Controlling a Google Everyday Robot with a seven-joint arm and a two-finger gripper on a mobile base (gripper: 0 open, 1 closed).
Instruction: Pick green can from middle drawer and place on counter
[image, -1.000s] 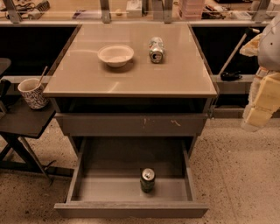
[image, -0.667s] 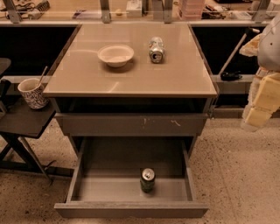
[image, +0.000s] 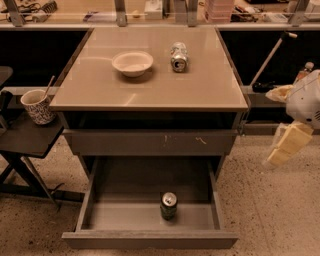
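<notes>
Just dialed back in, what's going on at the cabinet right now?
The gripper hangs at the right of the cabinet, clear of the drawer and touching nothing. The green can stands upright near the front of the open middle drawer, not yet picked. On the counter sit a white bowl and a paler can lying on its side. A mug sits on the side table at left.

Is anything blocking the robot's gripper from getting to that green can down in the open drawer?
Nothing visible does. The gripper hangs right of the counter, over the floor. The green can stands alone in the open middle drawer, uncovered from above; only that drawer's low right wall lies between them.
</notes>
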